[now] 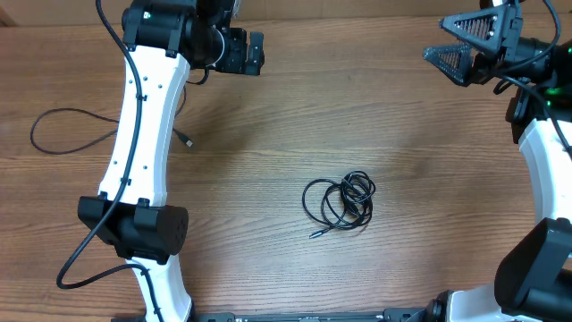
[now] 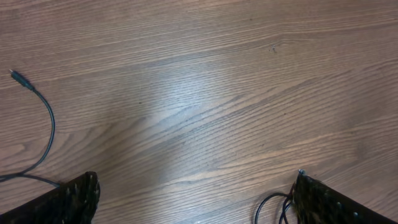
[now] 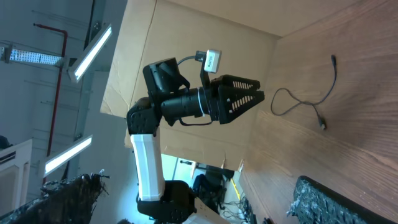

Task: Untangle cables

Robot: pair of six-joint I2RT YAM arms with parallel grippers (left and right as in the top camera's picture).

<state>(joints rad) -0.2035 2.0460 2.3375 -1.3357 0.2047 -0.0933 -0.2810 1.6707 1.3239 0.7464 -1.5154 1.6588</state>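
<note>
A black cable lies in a tangled coil (image 1: 340, 204) on the wooden table (image 1: 268, 179), right of centre. Its edge shows at the bottom right of the left wrist view (image 2: 272, 208). A second, loose black cable (image 1: 67, 134) lies apart at the left, its plug end (image 1: 186, 140) pointing right. It also shows in the left wrist view (image 2: 48, 127) and the right wrist view (image 3: 305, 99). My left gripper (image 1: 256, 54) (image 2: 196, 176) is open and empty, raised at the table's far side. My right gripper (image 1: 433, 39) (image 3: 198, 180) is open and empty, raised at the far right.
The left arm's white link (image 1: 138, 134) crosses over the table's left part, partly covering the loose cable. A cardboard wall (image 3: 186, 31) stands behind the table's far edge. The right arm's base (image 1: 536, 259) sits at the bottom edge.
</note>
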